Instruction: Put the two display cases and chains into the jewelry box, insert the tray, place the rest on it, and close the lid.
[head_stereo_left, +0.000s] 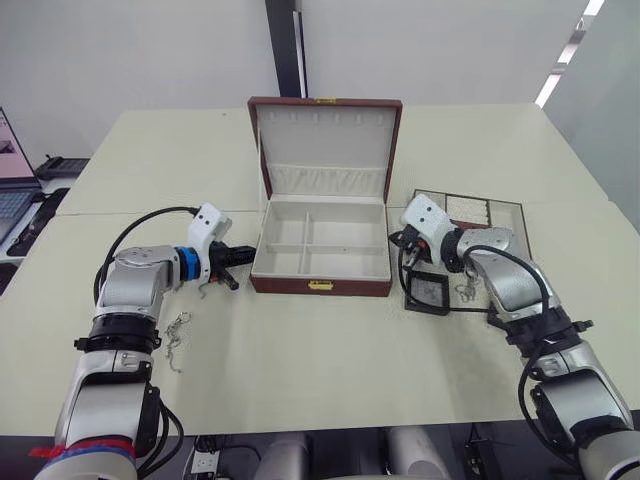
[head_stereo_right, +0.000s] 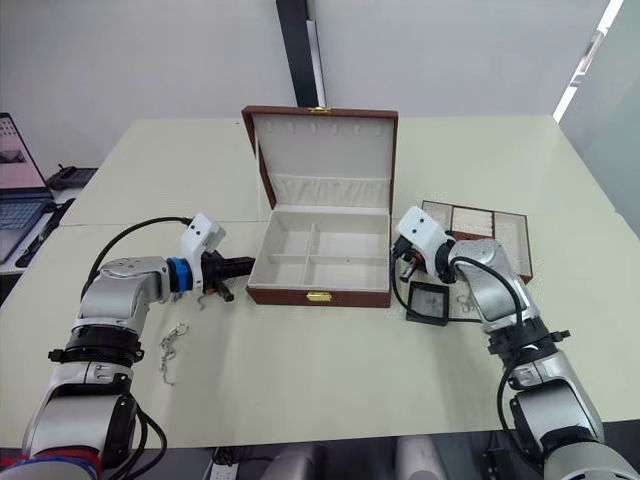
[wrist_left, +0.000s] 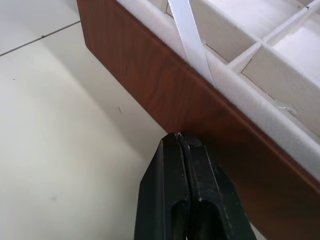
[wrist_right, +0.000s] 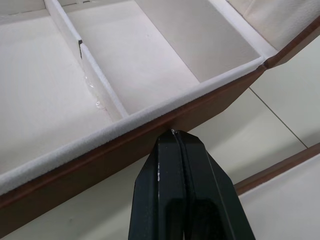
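Both my pincers, left gripper (wrist_left: 181, 142) and right gripper (wrist_right: 176, 137), pressed together empty against the jewelry box (head_stereo_left: 320, 284) walls; uneven push could skew it.

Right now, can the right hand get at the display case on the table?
Probably yes. The display case lies flat on the table just in front of the right hand, nothing but a cable on top of it. The hand is shut against the box's side, so it must open first.

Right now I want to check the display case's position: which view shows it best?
The right eye view: the display case lies unobstructed but for a cable on the table by the right gripper. In the left eye view the arm crowds it.
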